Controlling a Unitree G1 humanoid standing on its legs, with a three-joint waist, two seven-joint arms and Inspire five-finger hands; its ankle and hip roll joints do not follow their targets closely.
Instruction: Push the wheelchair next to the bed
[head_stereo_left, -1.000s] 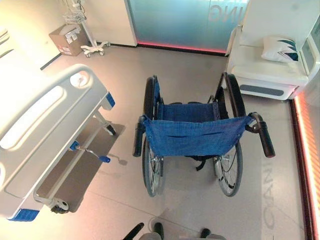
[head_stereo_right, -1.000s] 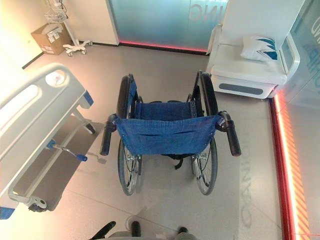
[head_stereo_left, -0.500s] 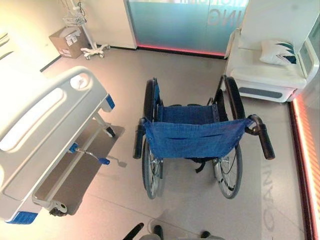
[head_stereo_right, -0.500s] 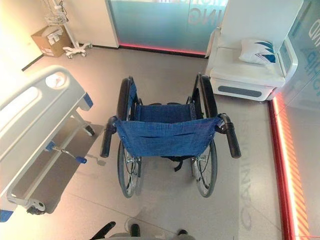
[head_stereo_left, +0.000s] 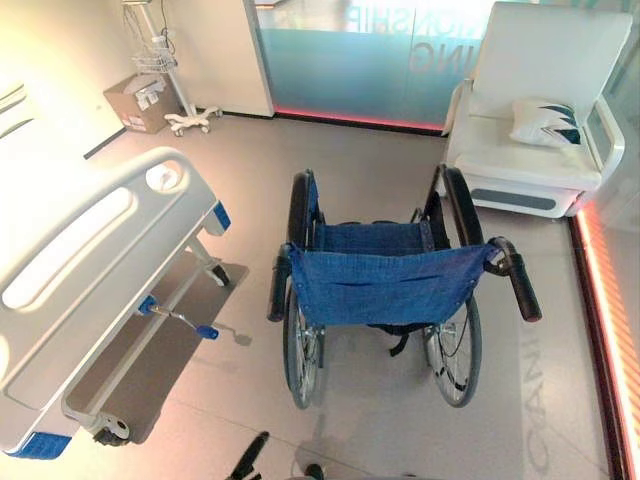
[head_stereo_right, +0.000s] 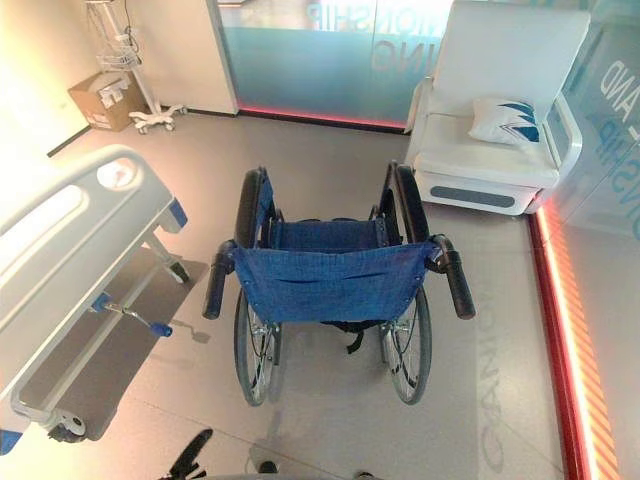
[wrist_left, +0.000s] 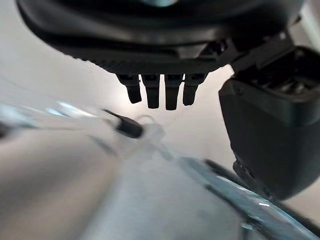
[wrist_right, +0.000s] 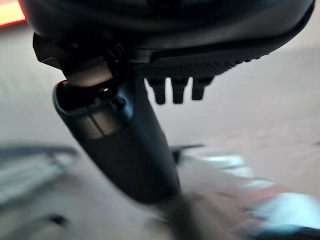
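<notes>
Wheelchair (head_stereo_left: 385, 290) standing on the floor (head_stereo_left: 560, 400) straight ahead, back turned this way, seat facing away toward the armchair (head_stereo_left: 535, 130) by the far glass wall. Bed (head_stereo_left: 80, 280) off to the left, its foot end angled toward the near left; open floor between bed frame and the left wheel, so not yet alongside. Long axis running straight away, at a wide angle to the bed's side. Two black push handles: left handle (head_stereo_left: 278, 290) and right handle (head_stereo_left: 522, 285), one on each side, evenly offered, neither arm clearly nearer. Left robot hand (wrist_left: 160, 90) in its wrist view: fingers hanging straight and relaxed, holding nothing, above a blurred floor. Right robot hand (wrist_right: 175, 90) in its wrist view likewise slack and empty. Likely next: reach forward to both handles, then steer leftward toward the bed.
</notes>
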